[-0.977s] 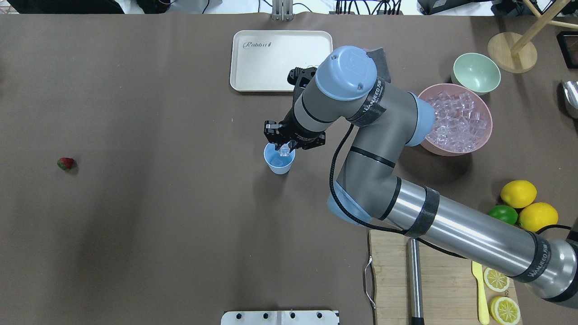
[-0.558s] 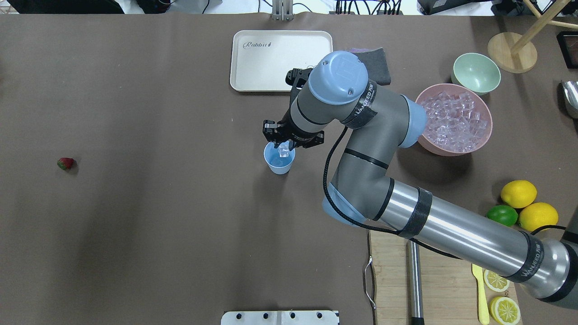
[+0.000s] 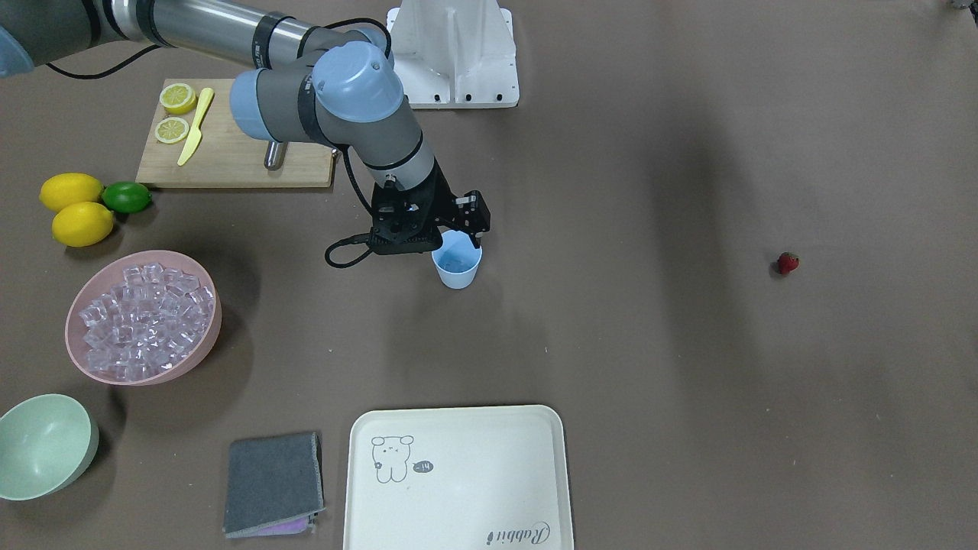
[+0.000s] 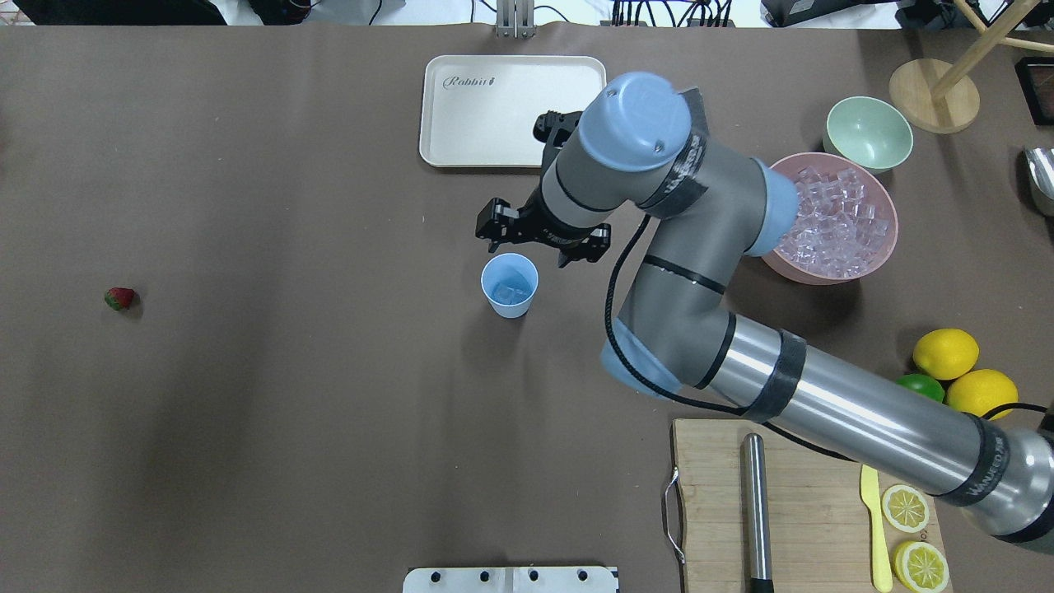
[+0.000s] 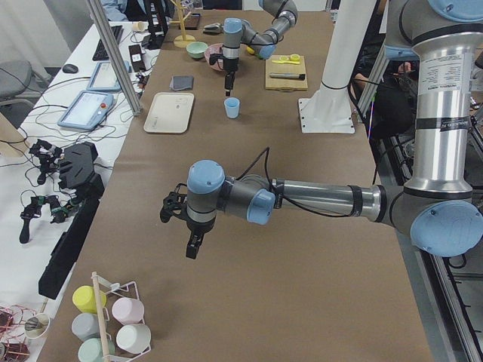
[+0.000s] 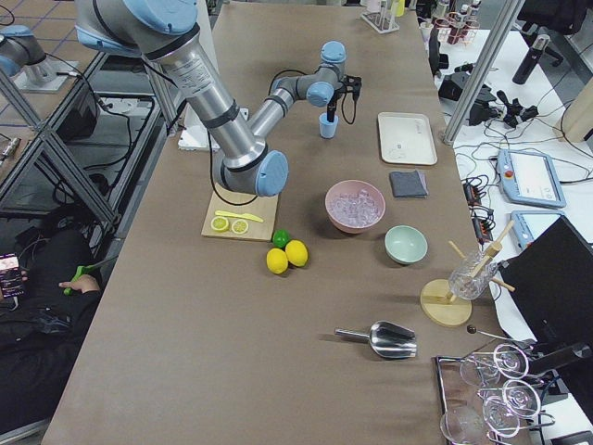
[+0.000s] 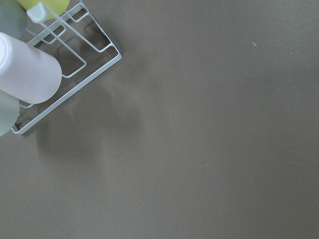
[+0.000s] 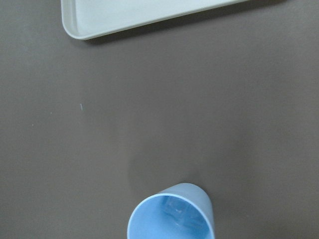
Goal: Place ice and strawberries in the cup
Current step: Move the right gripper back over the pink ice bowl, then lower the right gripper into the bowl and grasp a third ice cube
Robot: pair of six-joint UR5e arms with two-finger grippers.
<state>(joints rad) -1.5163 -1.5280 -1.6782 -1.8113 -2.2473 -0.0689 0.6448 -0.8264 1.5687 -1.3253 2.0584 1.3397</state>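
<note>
Right hand (image 4: 529,252), fingers spread and empty, hangs near tapered blue plastic cup (image 4: 509,310) holding glassy ice (image 4: 512,290).

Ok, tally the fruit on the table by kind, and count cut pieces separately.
Whole lemons: 2
Lime: 1
Cut lemons: 2
Strawberry: 1
Total: 6

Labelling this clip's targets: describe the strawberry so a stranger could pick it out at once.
On the brown table, go to the robot's left side, far from the blue cup. The strawberry lies there alone: tiny, red, green-topped, unlike the bigger yellow lemons across the table.
</note>
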